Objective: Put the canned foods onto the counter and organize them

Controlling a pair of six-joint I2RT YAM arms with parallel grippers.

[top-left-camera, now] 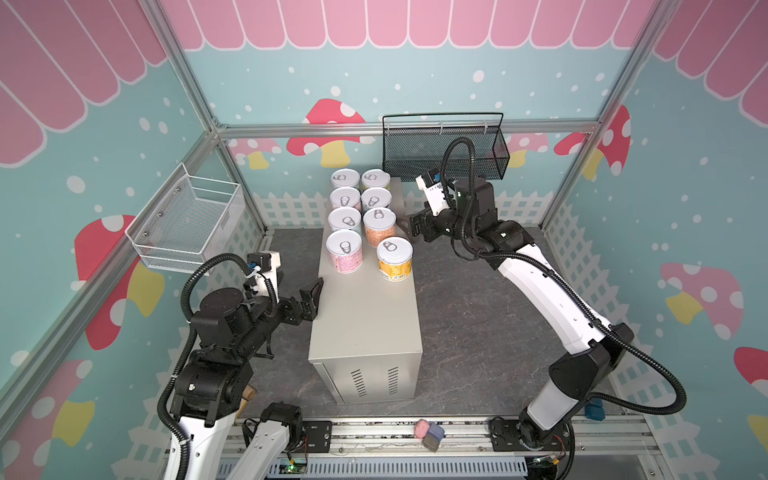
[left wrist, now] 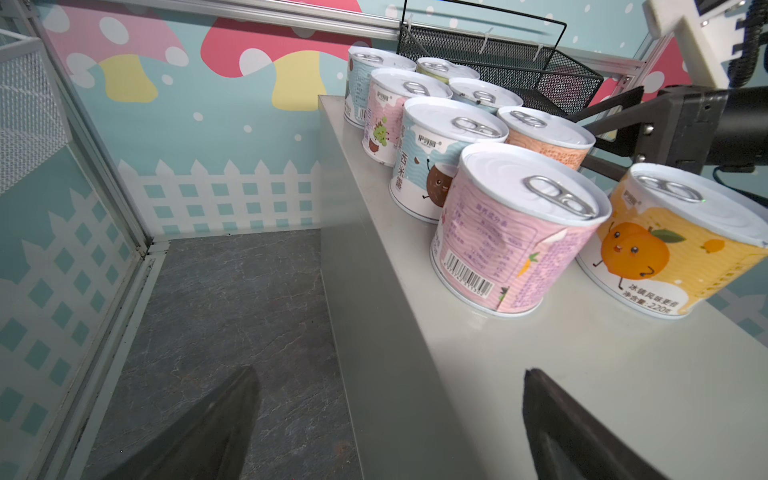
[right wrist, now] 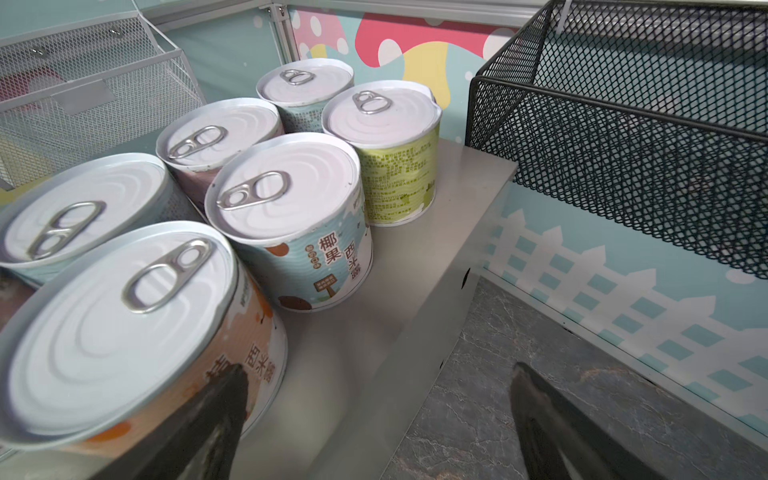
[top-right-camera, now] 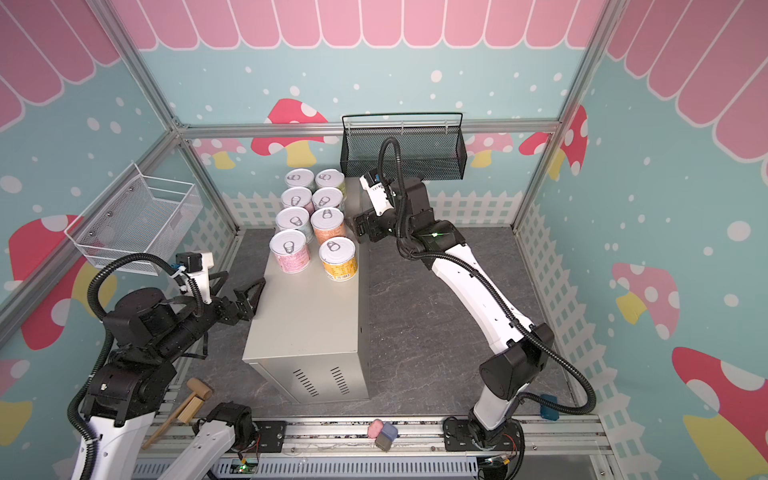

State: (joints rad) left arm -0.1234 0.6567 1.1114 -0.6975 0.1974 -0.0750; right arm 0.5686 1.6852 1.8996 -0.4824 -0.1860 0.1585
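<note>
Eight cans (top-left-camera: 344, 251) upright, two rows, far half of tabletop (top-left-camera: 365, 316). Left pincer (top-left-camera: 312, 298) wide, empty; right pincer (top-left-camera: 409, 228) wide, empty.

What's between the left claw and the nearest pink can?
Only bare counter top. In the left wrist view nothing stands between the open left claw and the nearest pink can; both top views agree.
</note>
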